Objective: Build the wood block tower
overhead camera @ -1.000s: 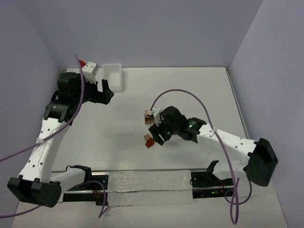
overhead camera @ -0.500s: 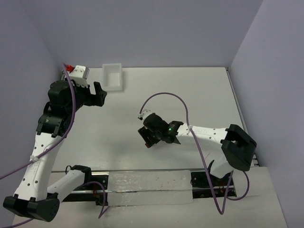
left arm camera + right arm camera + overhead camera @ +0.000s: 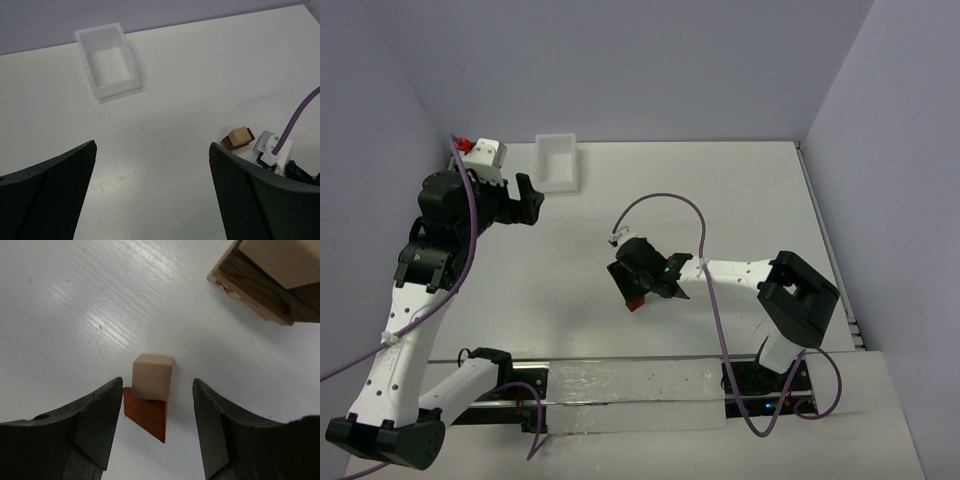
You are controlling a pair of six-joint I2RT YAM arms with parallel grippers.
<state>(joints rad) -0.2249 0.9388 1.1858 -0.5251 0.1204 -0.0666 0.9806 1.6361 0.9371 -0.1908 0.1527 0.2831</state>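
Observation:
The wood block tower (image 3: 272, 282) is a tan block on a dark brown block on a light tan base, at the top right of the right wrist view. It also shows in the left wrist view (image 3: 238, 138). A loose tan cube (image 3: 152, 376) touches a reddish-brown wedge (image 3: 148, 414) on the table. My right gripper (image 3: 157, 390) is open, low over these two, one finger on each side, touching neither. In the top view the right gripper (image 3: 632, 288) covers the tower; only the wedge (image 3: 636, 303) peeks out. My left gripper (image 3: 530, 197) is open and empty, far to the left.
A white rectangular plastic bin (image 3: 558, 138) stands at the back left, empty as the left wrist view (image 3: 100, 31) shows. The right arm's purple cable (image 3: 660, 205) loops above the blocks. Walls close the table at the back and sides.
My right gripper has come down over the loose tan cube and red wedge and now straddles them. My left arm drew back to the left a second ago and has held still since.

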